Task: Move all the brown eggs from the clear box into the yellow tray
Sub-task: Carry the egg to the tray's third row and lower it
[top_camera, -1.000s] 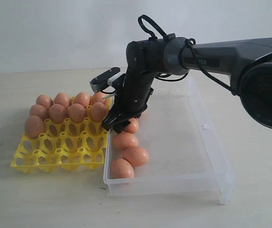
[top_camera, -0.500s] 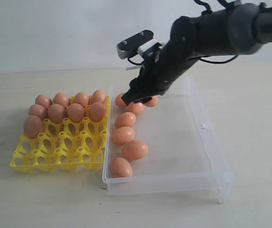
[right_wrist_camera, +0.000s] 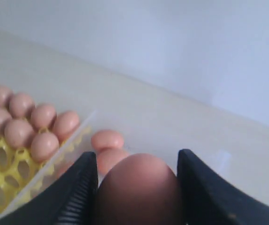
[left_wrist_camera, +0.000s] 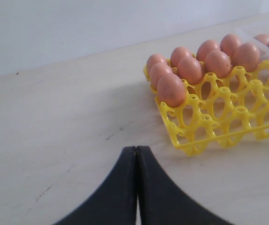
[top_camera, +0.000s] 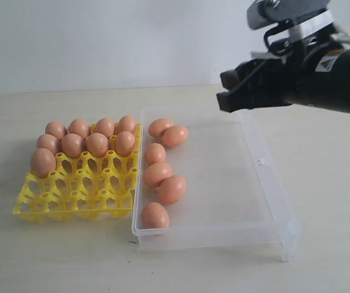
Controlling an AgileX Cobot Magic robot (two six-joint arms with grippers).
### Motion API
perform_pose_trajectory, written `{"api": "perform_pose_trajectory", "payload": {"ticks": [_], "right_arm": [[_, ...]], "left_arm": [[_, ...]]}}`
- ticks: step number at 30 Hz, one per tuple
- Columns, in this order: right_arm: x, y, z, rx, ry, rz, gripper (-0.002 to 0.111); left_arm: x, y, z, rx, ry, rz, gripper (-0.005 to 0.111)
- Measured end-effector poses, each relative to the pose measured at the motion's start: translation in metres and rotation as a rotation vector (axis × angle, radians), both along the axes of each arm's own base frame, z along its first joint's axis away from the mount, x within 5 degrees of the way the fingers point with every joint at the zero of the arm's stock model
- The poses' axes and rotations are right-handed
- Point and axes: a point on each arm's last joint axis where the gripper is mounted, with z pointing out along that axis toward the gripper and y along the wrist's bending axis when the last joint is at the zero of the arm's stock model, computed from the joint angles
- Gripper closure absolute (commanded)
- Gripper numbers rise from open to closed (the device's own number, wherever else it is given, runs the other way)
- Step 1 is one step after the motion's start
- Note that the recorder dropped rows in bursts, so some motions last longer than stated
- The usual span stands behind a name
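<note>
Right gripper point(top_camera: 225, 91) clamped on one brown egg point(right_wrist_camera: 139, 187), held high over the clear box point(top_camera: 257, 141) to clear its wall toward the yellow tray point(top_camera: 71, 201); six eggs point(top_camera: 157, 174) lie in box. Left gripper point(left_wrist_camera: 136, 154) pinched closed, idle beside tray

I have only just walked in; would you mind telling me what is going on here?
The robot is moving eggs from the clear box into the yellow tray. Its right claw is closed on one brown egg and hangs above the box's far side. Nine tray eggs sit in cups, and six box eggs lie loose along the wall nearest the tray. The left claw is shut and empty, over the table beside the tray.
</note>
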Motion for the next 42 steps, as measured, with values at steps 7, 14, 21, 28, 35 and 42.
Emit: {"api": "perform_pose_trajectory", "payload": {"ticks": [7, 14, 21, 28, 35, 42], "right_arm": [[-0.007, -0.005, 0.016, 0.07, -0.054, -0.025, 0.108], [0.005, 0.002, -0.004, 0.126, 0.013, -0.062, 0.108], [0.005, 0.015, -0.009, 0.146, 0.007, -0.033, 0.108], [0.0, 0.067, -0.011, 0.152, -0.002, 0.123, 0.108], [0.01, 0.144, -0.029, 0.12, 0.041, 0.267, 0.108], [0.024, 0.208, -0.058, 0.034, 0.108, 0.361, 0.108]], "left_arm": [[0.0, 0.0, 0.0, 0.0, 0.0, 0.0, 0.107], [0.0, 0.0, 0.0, 0.0, 0.0, 0.0, 0.107], [0.0, 0.0, 0.0, 0.0, 0.0, 0.0, 0.107], [0.0, 0.0, 0.0, 0.0, 0.0, 0.0, 0.107], [0.0, 0.0, 0.0, 0.0, 0.0, 0.0, 0.107], [0.0, 0.0, 0.0, 0.0, 0.0, 0.0, 0.107]]}}
